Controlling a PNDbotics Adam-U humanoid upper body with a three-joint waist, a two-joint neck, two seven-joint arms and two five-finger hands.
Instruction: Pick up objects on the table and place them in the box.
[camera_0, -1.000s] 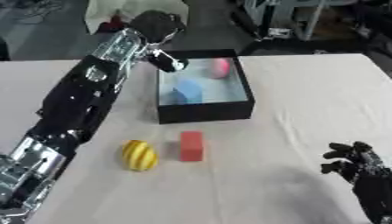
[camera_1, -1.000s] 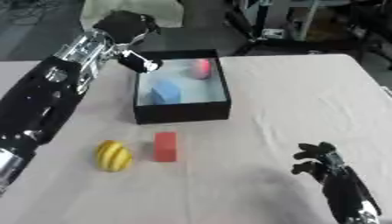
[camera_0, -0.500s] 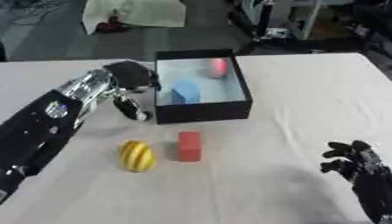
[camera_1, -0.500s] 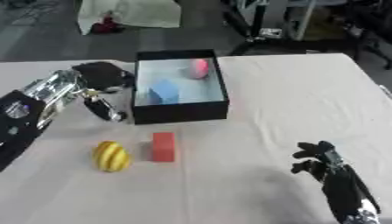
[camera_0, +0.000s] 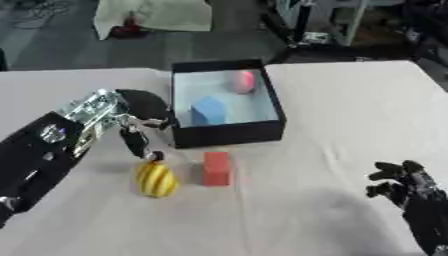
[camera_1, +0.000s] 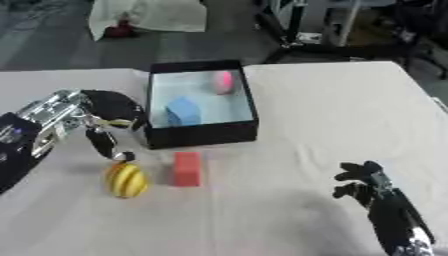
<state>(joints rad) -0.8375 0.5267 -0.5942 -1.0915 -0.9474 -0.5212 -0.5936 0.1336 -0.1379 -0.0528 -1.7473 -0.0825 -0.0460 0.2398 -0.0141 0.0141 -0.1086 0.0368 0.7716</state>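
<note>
The box (camera_0: 229, 134) — black walls, pale floor — sits mid-table with a blue block (camera_0: 208, 110) and a pink ball (camera_0: 244, 82) inside. In front of it on the cloth (camera_0: 332, 100) lie a red block (camera_0: 216, 168) and, to its left, a yellow striped ball (camera_0: 157, 179). The left hand (camera_0: 140, 120) hangs just left of the box, its fingers slanting down to the right, relaxed and holding nothing — one fingertip is right above the yellow ball. The right hand (camera_0: 401, 182) rests at the lower right, fingers spread.
</note>
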